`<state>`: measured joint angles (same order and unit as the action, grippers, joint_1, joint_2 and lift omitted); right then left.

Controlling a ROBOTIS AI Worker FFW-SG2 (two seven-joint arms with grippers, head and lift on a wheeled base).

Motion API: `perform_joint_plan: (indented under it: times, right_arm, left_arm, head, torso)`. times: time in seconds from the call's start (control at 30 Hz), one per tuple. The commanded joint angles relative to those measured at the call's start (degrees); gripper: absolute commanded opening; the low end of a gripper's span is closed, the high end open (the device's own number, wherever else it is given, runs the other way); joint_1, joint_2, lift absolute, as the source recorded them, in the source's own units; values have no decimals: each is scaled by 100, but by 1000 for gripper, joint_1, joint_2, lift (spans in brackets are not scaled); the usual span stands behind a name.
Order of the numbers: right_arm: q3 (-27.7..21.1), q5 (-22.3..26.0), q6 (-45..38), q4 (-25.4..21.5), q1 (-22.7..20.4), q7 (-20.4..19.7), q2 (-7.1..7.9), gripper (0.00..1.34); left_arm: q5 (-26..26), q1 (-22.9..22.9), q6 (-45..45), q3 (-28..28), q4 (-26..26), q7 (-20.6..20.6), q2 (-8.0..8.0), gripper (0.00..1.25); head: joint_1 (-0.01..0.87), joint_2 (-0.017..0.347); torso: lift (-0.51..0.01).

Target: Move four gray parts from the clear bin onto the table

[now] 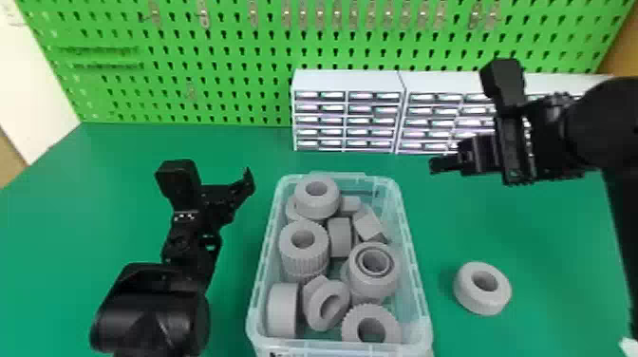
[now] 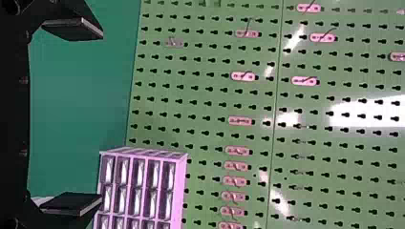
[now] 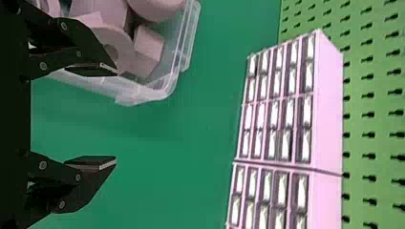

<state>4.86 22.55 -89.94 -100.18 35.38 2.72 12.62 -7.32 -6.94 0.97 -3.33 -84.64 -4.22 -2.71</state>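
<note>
- Here we are: the clear bin [image 1: 419, 289] stands with its long side running away from the robot, loaded with gray parts, and that is where the next pick lies.
- The right gripper [image 3: 116, 116] hangs to the right of the bin's far end, its two fingers spread with nothing between them; for this arm, the load lies leftward and back toward the robot.
- Over on the other flank, the left gripper [image 2: 101, 117] is left of the bin's far end, spread wide and empty too, so its way in is rightward.
- The top gray ring [image 1: 317, 205] rides on other parts at the bin's far end, hole facing up, and in the head view the left gripper looks the nearer; height over the bin I can't tell.
- One loose gray ring [image 1: 483, 288] lies flat on the surface [image 1: 474, 228], right of the bin's near half and apart from it, so I'd call it three to go.
</note>
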Motion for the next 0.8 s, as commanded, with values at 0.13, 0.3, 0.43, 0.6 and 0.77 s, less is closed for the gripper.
perform_joint_plan:
  times: [0.13,0.3,0.43,0.6,0.77]
  right_arm:
    - [445,110,3,60,277,0,-76,749]
    - [648,215,82,69,329,0,-111,749]
    - [885,233,91,139,417,0,-146,749]
    - [1052,356,143,236,487,0,-181,749]
    - [1219,435,161,324,549,0,-208,749]
  left_arm:
    - [2,0,0,-1,0,0,-2,1160]
    - [11,-9,0,-1,0,0,-2,1160]
    - [11,0,0,16,0,0,-2,1160]
    - [11,0,0,8,0,0,-2,1160]
    - [2,0,0,8,0,0,-2,1160]
  head:
    - [693,72]
    - [693,72]
    - [693,72]
    - [693,72]
    - [693,72]
  torso:
    - [-52]
    - [-52]
    - [-52]
    - [-52]
    - [-52]
